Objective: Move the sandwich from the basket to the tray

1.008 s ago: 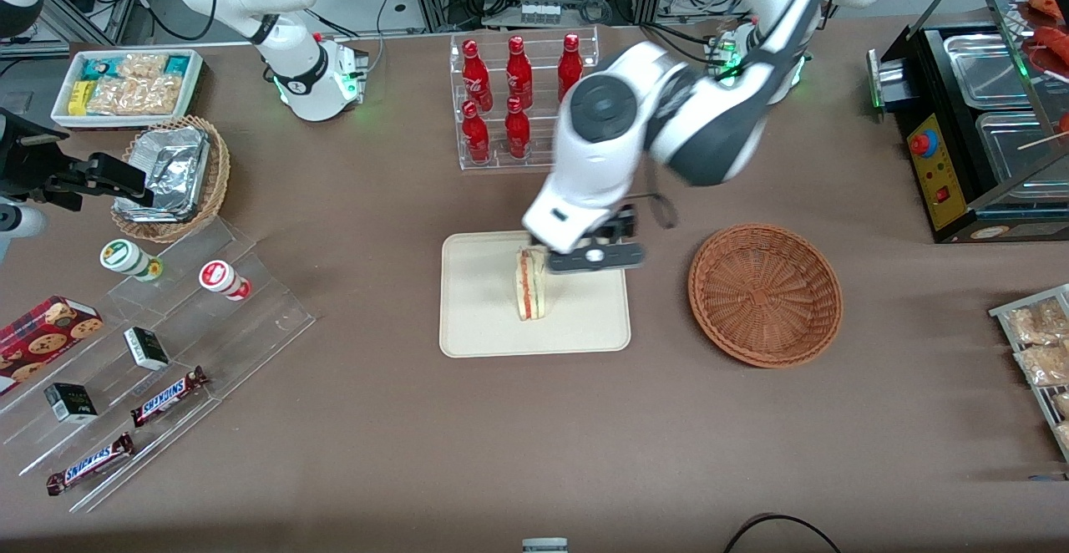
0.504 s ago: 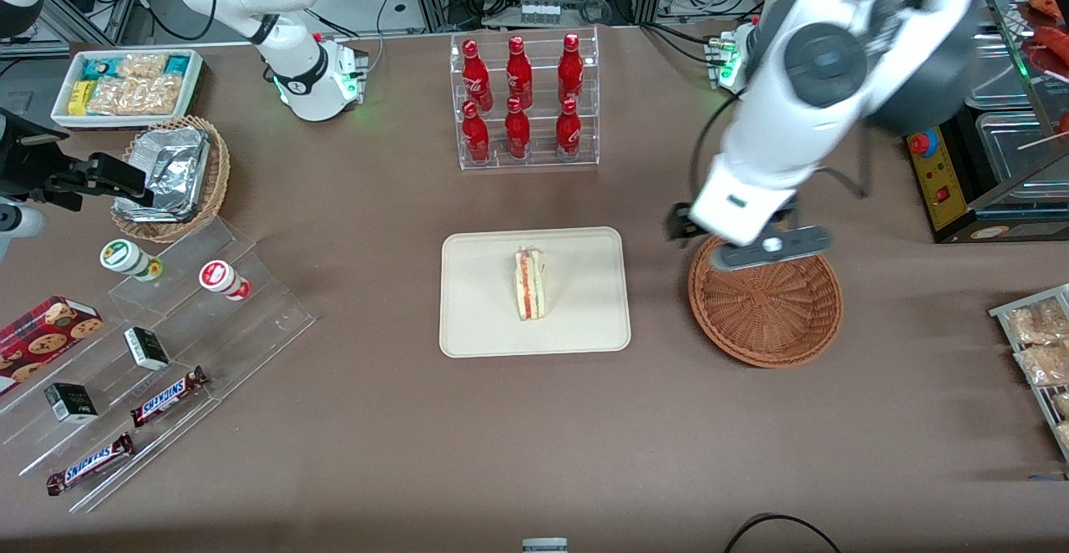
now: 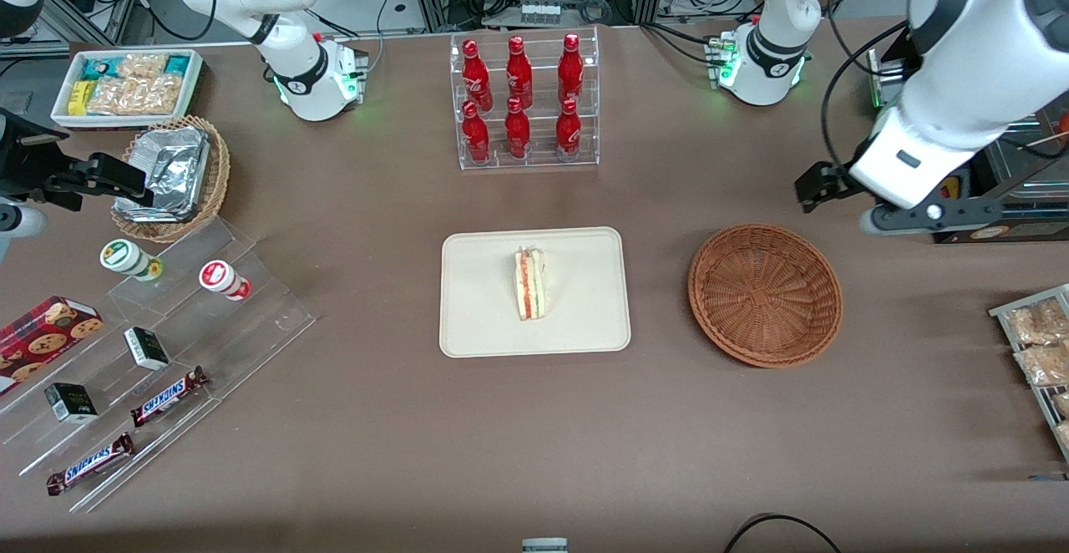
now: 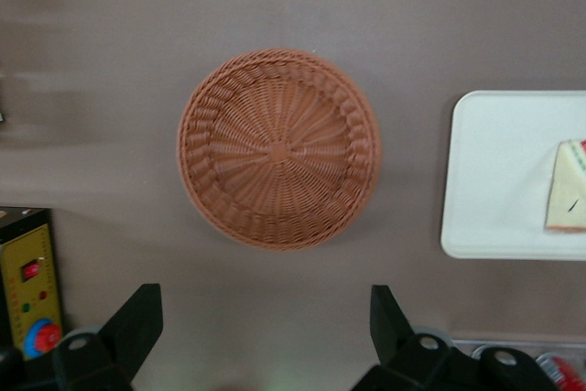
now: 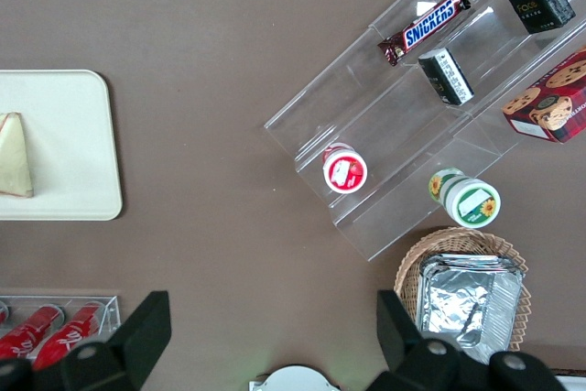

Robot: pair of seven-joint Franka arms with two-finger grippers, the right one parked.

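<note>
The sandwich point(image 3: 530, 284) lies on the tray point(image 3: 480, 319), near the tray's middle, with its red and green filling side turned upward; its pointed end is toward the tray edge nearer the front camera; nothing touches it. The tray rests flat at the middle of the tabletop point(image 3: 417, 453). The basket point(image 3: 765, 294) stands beside the tray, toward the working arm's end of the tabletop, apart from the tray with a strip of bare brown surface between them; the left wrist view looks straight down into the basket point(image 4: 278, 148) and only the woven bottom shows inside it.

The gripper point(image 4: 265, 331) is raised high above the tabletop, near the edge at the working arm's end; in the front view it point(image 3: 910, 217) hangs farther from the front camera than the basket and sideways from it, just beside a black machine point(image 3: 960, 144) with a yellow panel. The jaws stand wide apart and hold nothing; the two dark fingers point(image 4: 133, 322) show with bare tabletop between them.

A clear rack of red bottles point(image 3: 522, 102) stands farther from the front camera than the tray, toward the tabletop's edge at the robot bases; a clear stepped shelf with snack bars point(image 3: 167, 394) lies toward the parked arm's end.
</note>
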